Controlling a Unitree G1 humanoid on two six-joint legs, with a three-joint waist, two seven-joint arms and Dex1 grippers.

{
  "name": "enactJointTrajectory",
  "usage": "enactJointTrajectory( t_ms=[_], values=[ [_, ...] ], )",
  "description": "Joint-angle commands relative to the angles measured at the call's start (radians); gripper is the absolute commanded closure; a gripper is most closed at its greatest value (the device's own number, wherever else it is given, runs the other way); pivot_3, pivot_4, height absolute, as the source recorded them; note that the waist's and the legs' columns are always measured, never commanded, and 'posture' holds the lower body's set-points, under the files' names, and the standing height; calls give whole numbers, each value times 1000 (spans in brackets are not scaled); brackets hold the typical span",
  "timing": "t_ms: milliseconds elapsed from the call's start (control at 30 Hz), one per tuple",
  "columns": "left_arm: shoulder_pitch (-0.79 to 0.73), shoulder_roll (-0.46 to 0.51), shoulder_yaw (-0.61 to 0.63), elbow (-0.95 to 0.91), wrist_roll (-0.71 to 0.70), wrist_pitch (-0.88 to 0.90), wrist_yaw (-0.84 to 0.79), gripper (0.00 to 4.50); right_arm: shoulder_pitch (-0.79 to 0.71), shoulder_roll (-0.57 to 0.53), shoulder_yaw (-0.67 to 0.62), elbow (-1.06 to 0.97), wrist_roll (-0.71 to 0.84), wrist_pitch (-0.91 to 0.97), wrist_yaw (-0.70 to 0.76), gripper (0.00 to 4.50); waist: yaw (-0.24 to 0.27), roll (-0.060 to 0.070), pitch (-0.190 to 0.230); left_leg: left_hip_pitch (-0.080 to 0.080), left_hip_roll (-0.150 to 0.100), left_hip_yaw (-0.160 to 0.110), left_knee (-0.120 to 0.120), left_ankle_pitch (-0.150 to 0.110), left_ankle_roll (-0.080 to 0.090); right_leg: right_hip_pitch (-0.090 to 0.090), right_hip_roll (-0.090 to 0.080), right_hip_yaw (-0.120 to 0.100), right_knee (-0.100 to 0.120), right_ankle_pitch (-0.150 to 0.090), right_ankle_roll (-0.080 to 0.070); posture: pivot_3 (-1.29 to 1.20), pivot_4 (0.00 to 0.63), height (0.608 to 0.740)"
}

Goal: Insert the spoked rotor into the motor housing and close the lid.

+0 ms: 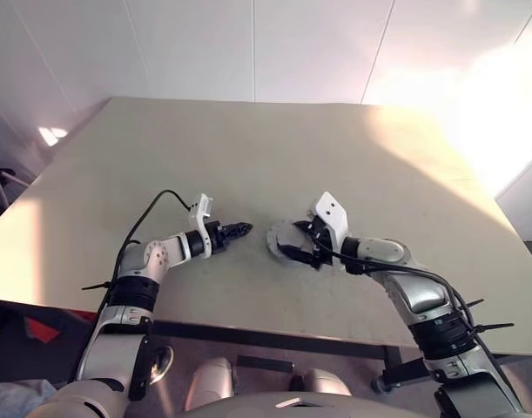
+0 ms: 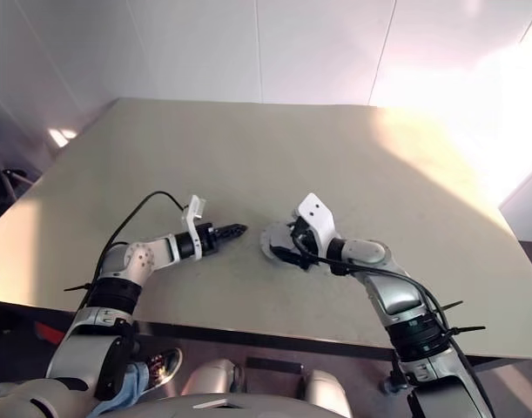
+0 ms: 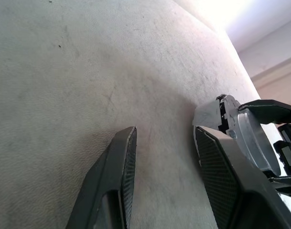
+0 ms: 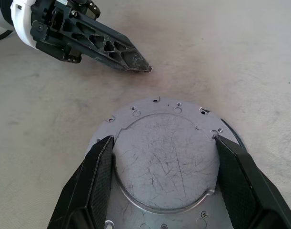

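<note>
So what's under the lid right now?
The lid lies flat between the right gripper fingers; a dark rim peeks out beneath. Housing interior and rotor are covered.

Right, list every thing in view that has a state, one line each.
lid: lying flat on the motor housing, between the right gripper's fingers.
right gripper: open, one finger at each side of the lid's raised disc.
left gripper: open, empty, beside the lid.

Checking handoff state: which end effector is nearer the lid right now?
Right. The right end effector straddles the lid, one finger on each side of its raised round centre. The left end effector sits apart to the lid's left, empty, its tips pointing toward it.
</note>
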Motion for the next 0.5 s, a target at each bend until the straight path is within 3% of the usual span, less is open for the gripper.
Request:
enactJointTrajectory(
  t_ms=[33, 500],
  values=[
    [10, 16, 6, 21, 45, -14, 35, 2398, 2, -5, 1, -31, 9, 0, 14, 1328, -1, 0, 0, 0, 0, 0, 0, 0, 0, 0, 0, 0, 0, 0, 1, 0, 0, 740],
    [26, 5, -5, 0, 47, -3, 37, 2398, -15, 13, -20, 6, -36, -57, -35, 1328, -2, -1, 0, 0, 0, 0, 2, 0, 0, 0, 0, 0, 1, -2, 4, 0, 0, 740]
  ],
)
